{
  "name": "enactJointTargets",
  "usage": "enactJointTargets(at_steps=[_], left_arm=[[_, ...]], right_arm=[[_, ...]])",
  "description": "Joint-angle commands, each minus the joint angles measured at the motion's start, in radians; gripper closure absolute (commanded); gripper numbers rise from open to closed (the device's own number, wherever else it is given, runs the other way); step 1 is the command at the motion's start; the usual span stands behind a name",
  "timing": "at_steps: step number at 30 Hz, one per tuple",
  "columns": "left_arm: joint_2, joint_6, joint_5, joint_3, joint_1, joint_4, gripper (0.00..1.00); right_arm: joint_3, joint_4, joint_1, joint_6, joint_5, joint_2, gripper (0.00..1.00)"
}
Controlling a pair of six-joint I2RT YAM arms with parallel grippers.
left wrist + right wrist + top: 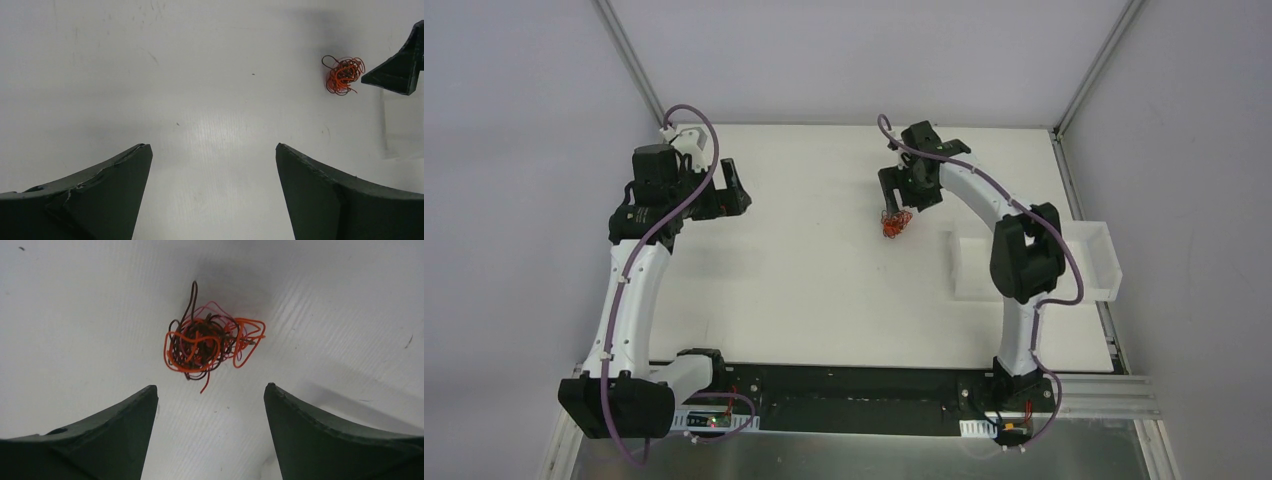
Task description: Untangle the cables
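Observation:
The cables (pixel 894 224) are one small wad of thin red-orange and black wires lying on the white table. My right gripper (pixel 902 203) is open and empty, hovering just behind the wad. In the right wrist view the wad (pixel 207 342) lies just beyond the gap between my open fingertips (pixel 211 387) and touches neither finger. My left gripper (pixel 740 190) is open and empty, well to the left of the wad. In the left wrist view the wad (pixel 344 75) lies far off at the upper right, next to a right gripper finger (pixel 400 70). The left gripper (pixel 212 147) holds nothing.
A clear plastic bin (pixel 1096 262) stands at the table's right side, partly behind the right arm. The white table (pixel 804 280) is bounded by grey walls at the back and sides. Thick purple cables run along both arms.

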Motion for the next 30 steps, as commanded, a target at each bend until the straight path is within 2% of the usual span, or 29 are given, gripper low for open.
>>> enactJointTargets(at_steps=[1,6,8,11,14,17,20,30], left_arm=[[-0.012,0.038,-0.039,-0.019,-0.002,0.082,0.00],[-0.018,0.061,0.077,-0.061,-0.002,0.082,0.00],[-0.010,0.054,0.116,-0.076,-0.002,0.082,0.00],[0.015,0.028,0.209,-0.097,-0.002,0.082,0.00],[0.053,-0.012,0.395,-0.125,-0.004,0.116,0.09],[0.108,-0.111,0.565,-0.175,-0.009,0.213,0.16],[0.157,-0.214,0.653,-0.216,-0.036,0.323,0.19],[0.274,-0.356,0.718,-0.256,-0.272,0.603,0.32]], right_arm=[[0.105,-0.015,0.004,-0.008,0.038,0.111,0.21],[0.136,-0.022,0.007,-0.019,0.015,0.200,0.40],[0.133,-0.034,0.006,-0.020,-0.014,0.216,0.53],[0.120,-0.043,0.006,-0.009,-0.106,0.206,0.79],[0.080,-0.017,0.010,0.018,-0.258,0.137,1.00],[0.027,0.033,0.015,0.053,-0.437,0.033,1.00],[-0.004,0.068,0.031,0.087,-0.597,-0.028,1.00],[-0.010,0.122,0.114,0.190,-0.982,-0.052,1.00]])
